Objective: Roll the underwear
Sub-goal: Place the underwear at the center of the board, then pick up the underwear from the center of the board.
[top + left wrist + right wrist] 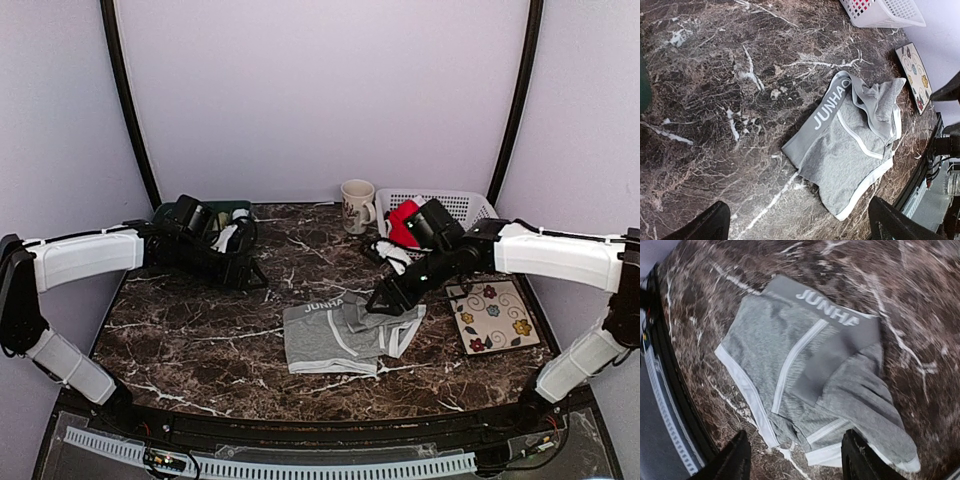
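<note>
The grey underwear [350,335] lies near the middle of the marble table [200,340], with the waistband toward the back and the right side rumpled. The right gripper [796,445] is over this right side; its jaws stand apart and grasp nothing. The left gripper [799,215] is released wide over the table, left of the cloth. A red garment [403,222] lies in the white basket [460,205], near a mug [357,205].

Waistband lettering [827,310] on the grey underwear [790,365] runs under a fold (JUNHA legible); basket [900,15] cropped at the top edge; red garment [402,222] partly behind the right arm [555,250].
</note>
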